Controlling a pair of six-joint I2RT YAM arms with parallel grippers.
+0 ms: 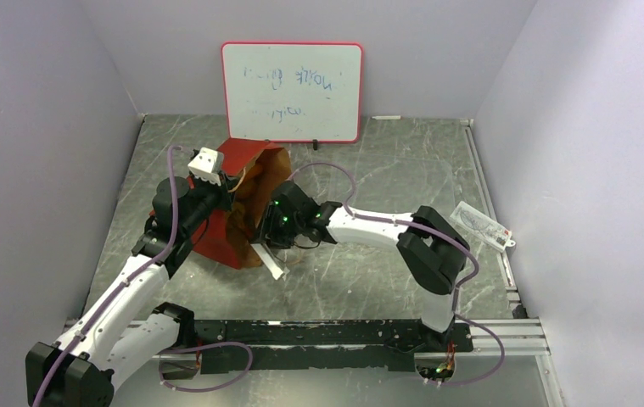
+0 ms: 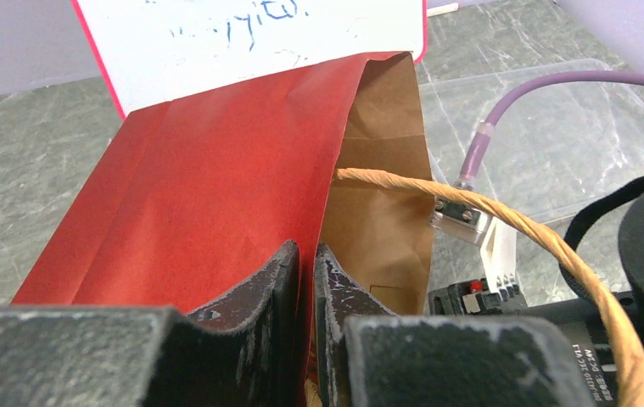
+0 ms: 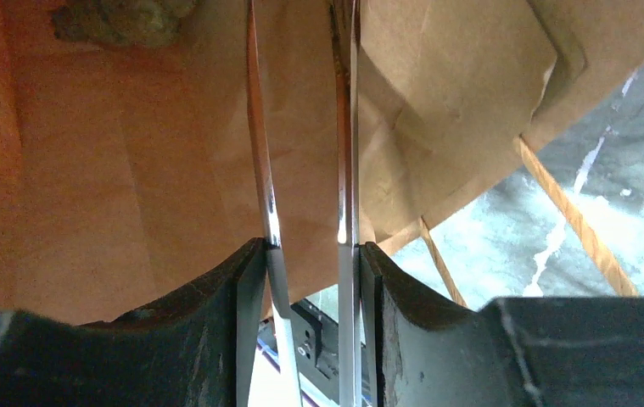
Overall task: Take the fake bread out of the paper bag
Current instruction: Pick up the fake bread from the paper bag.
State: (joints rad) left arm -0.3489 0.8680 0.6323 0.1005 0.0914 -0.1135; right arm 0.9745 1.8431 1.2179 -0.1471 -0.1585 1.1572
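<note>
The paper bag (image 1: 250, 157), red outside and brown inside, lies on its side with its mouth to the right. My left gripper (image 2: 305, 254) is shut on the bag's red wall (image 2: 216, 178) at the mouth edge and holds it up. It also shows in the top view (image 1: 226, 182). My right gripper (image 3: 310, 254) holds metal tongs (image 3: 260, 153), whose two blades reach into the bag. A lumpy brownish piece (image 3: 119, 19), perhaps bread, lies deep inside beyond the blade tips. No other bread shows.
A whiteboard (image 1: 291, 91) leans on the back wall behind the bag. The bag's tan loop handle (image 2: 522, 229) sticks out beside the left gripper. A clear packet (image 1: 481, 225) lies at the right edge. A metal rail (image 1: 327, 335) runs along the front.
</note>
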